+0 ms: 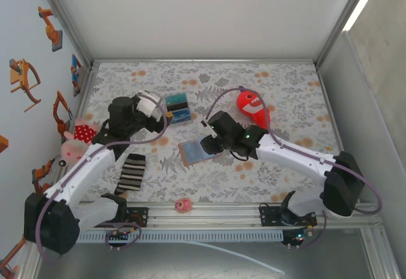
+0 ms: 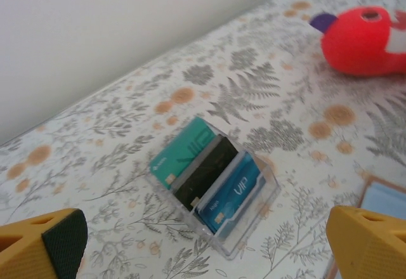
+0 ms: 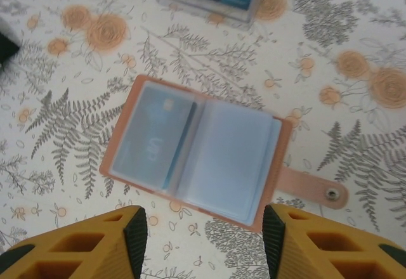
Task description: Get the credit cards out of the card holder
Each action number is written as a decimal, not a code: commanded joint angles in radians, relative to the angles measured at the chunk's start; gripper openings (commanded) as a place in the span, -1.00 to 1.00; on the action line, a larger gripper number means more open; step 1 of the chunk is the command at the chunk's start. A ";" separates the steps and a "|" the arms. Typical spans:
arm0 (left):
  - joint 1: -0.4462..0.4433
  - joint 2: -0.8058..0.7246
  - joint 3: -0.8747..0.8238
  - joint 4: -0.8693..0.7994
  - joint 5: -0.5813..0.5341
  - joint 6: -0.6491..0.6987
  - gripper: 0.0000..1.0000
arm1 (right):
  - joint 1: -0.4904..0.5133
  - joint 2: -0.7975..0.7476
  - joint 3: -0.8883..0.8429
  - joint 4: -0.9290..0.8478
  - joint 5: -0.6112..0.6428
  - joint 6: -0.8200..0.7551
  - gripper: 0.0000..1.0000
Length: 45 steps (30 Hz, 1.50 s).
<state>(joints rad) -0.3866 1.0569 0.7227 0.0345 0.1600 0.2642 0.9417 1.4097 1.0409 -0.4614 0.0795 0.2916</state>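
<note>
On the floral table cover (image 1: 285,89), inside white walls (image 1: 190,12): card holder (image 3: 196,152) lies open at centre, blue faces up; one card (image 3: 152,142), seemingly, in one sleeve. Clear stand (image 2: 254,222) holds teal, black, blue cards (image 2: 206,171). Left gripper (image 2: 206,244) spread wide over the stand; right gripper (image 3: 204,231) parted, empty, over the holder.

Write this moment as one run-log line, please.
left gripper open, beside clear stand | three cards in stand | right gripper open over card holder | holder open flat, blue card inside
</note>
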 commanded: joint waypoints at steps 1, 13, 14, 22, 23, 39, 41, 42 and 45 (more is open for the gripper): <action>-0.005 -0.095 -0.068 0.067 -0.175 -0.203 0.94 | 0.031 0.060 0.055 -0.041 0.013 -0.003 -0.02; -0.003 -0.340 -0.232 -0.035 -0.466 -0.435 0.94 | 0.114 0.357 0.251 -0.154 0.032 -0.050 -0.23; -0.003 -0.347 -0.229 -0.054 -0.482 -0.437 0.94 | 0.118 0.380 0.264 -0.158 0.025 -0.054 -0.23; -0.001 -0.351 -0.230 -0.087 -0.523 -0.462 0.94 | 0.117 0.513 0.338 -0.173 -0.001 -0.068 -0.03; -0.001 -0.346 -0.231 -0.088 -0.527 -0.464 0.94 | 0.117 0.526 0.346 -0.174 -0.003 -0.069 -0.01; 0.002 -0.298 -0.217 -0.104 -0.527 -0.470 0.94 | 0.103 0.596 0.364 -0.150 -0.060 -0.053 0.16; 0.002 -0.294 -0.214 -0.110 -0.527 -0.472 0.94 | 0.103 0.598 0.358 -0.148 -0.055 -0.051 0.16; 0.002 -0.294 -0.214 -0.110 -0.527 -0.471 0.94 | 0.101 0.599 0.354 -0.147 -0.055 -0.049 0.16; 0.002 -0.292 -0.210 -0.110 -0.524 -0.473 0.94 | 0.095 0.604 0.340 -0.142 -0.050 -0.043 0.16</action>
<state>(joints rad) -0.3866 0.7643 0.4923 -0.0689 -0.3523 -0.1905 1.0454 1.9923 1.3888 -0.6102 0.0341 0.2359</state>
